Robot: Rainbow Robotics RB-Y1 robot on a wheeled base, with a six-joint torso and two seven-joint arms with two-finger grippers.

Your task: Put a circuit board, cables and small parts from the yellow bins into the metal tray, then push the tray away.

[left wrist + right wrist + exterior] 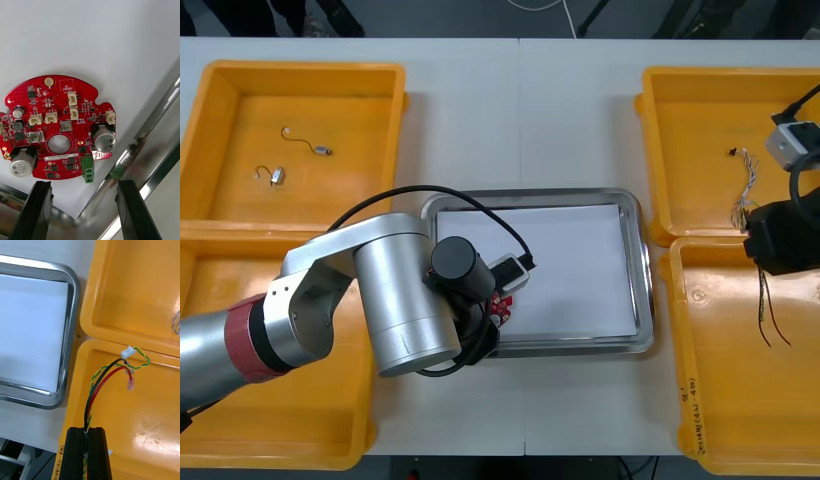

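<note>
In the lower-left corner of the metal tray (530, 193), the circuit board (56, 127) lies beneath the parted left claw (83, 187); next, the right claw (87, 430), clamped on a cable (98, 384), should carry it over.

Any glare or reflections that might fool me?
Left wrist view: the metal tray rim mirrors the circuit board, ahead of the open left gripper. Right wrist view: sheen patches on the yellow bin floor beside the cables the right gripper holds.
</note>
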